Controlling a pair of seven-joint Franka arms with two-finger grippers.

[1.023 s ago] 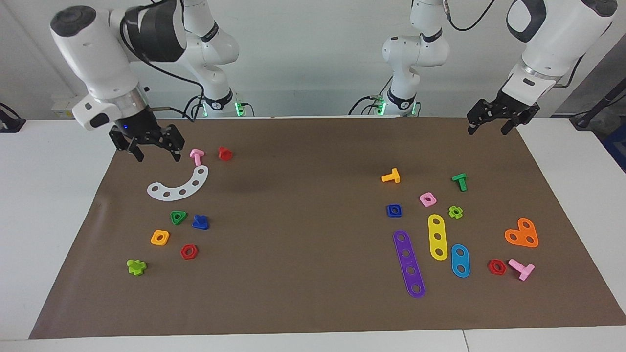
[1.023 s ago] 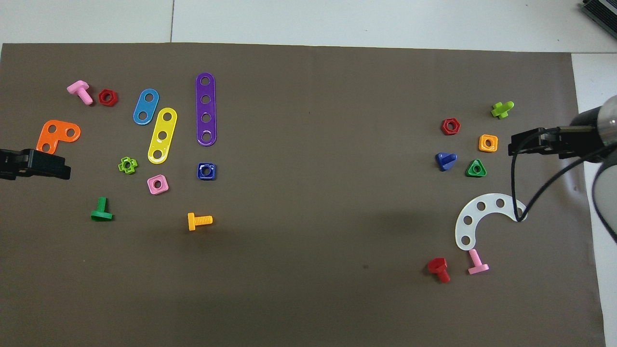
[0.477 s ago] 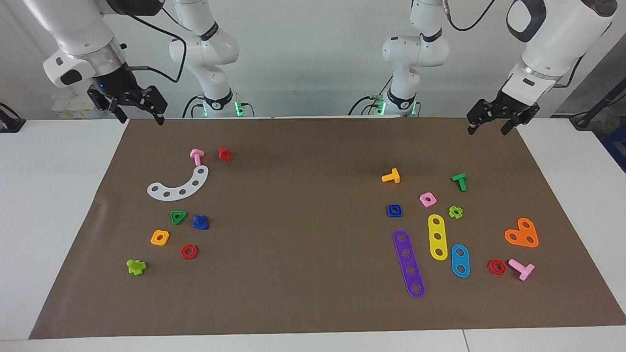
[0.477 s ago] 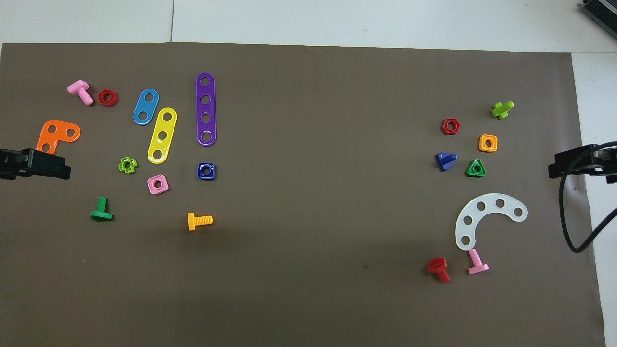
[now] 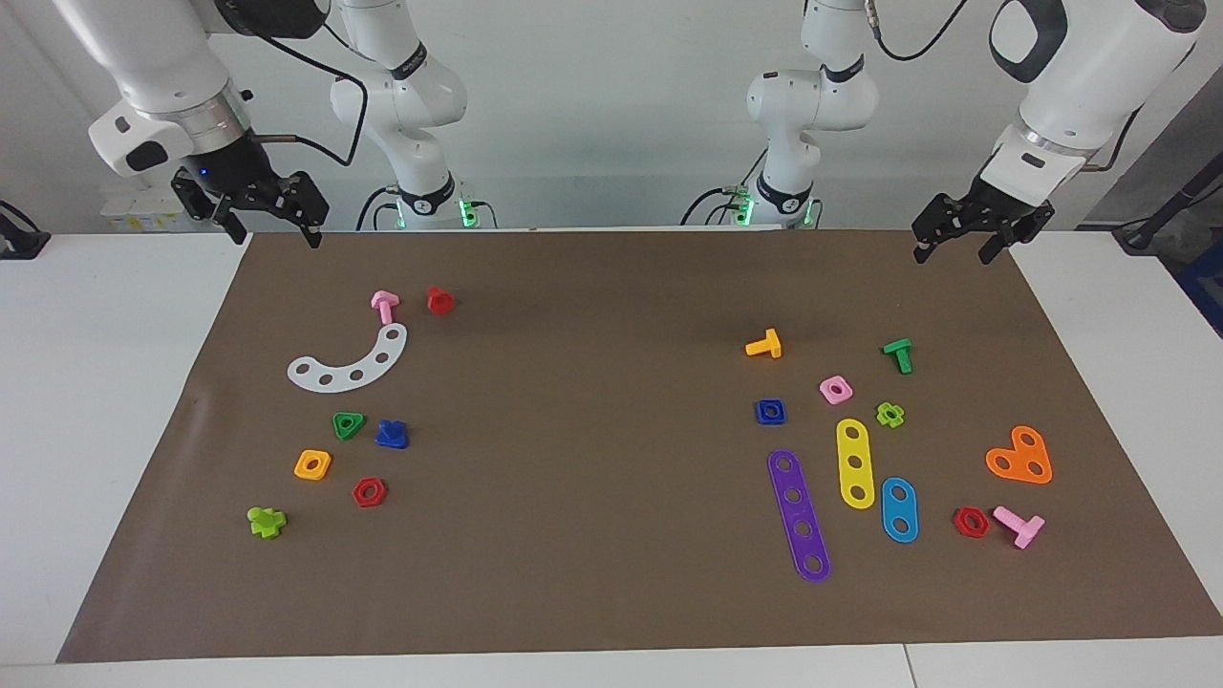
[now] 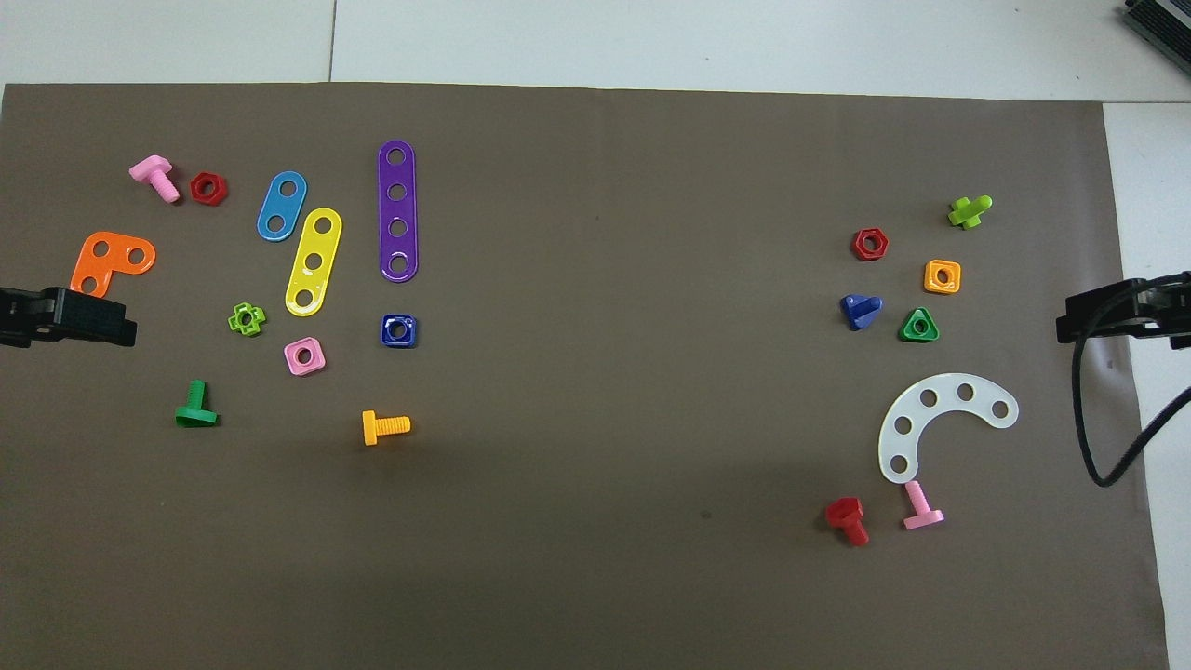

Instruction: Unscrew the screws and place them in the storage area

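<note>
Resting free among loose nuts, the blue bolt [image 5: 391, 435] lies by a green triangle nut [image 5: 348, 424].
Both the right gripper [image 5: 250, 204] and left gripper [image 5: 970, 229] hang spread and empty over the mat's [image 5: 592, 573] opposite sides, apparently parked.

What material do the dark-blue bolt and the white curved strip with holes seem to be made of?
The dark-blue bolt looks like moulded plastic: saturated even colour, slightly glossy, chunky rounded edges. The white curved strip also seems to be plastic, thin and flat, smooth, with clean round holes; card cannot be ruled out.
</note>
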